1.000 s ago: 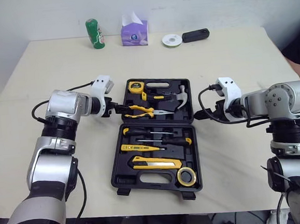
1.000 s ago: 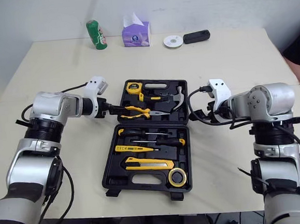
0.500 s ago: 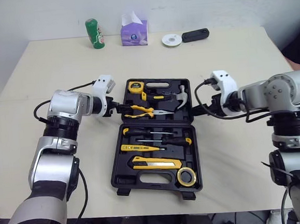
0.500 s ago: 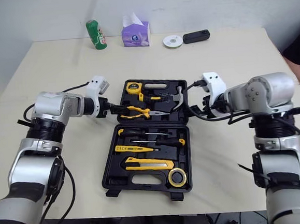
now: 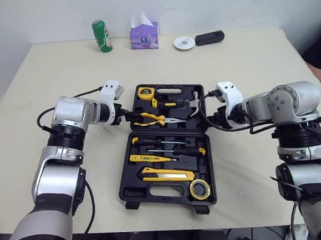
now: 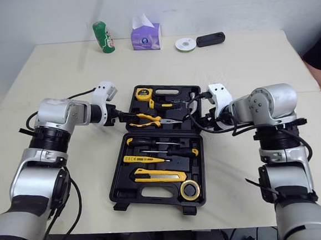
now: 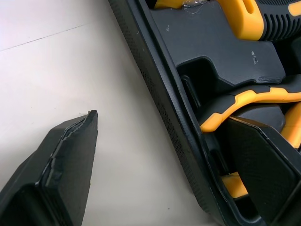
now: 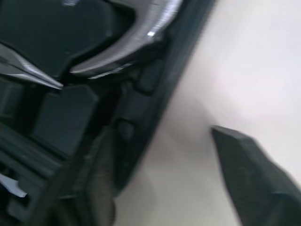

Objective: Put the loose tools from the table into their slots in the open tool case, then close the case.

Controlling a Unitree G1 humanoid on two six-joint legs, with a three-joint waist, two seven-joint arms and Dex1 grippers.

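Since every tool looks seated in a slot, I judge that only the closing is left. My left gripper (image 5: 128,116) is open astride the left wall of the far half of the tool case (image 5: 127,190), one finger outside on the surface (image 5: 245,63), the other inside over the pliers (image 5: 149,119). The hinge runs left to right between my arms, and both halves lie flat. My right gripper (image 5: 207,118) is likewise spread across the right wall, beside the hammer (image 5: 195,101). The can (image 5: 100,36) and tissue box (image 5: 144,35) sit well beyond the case.
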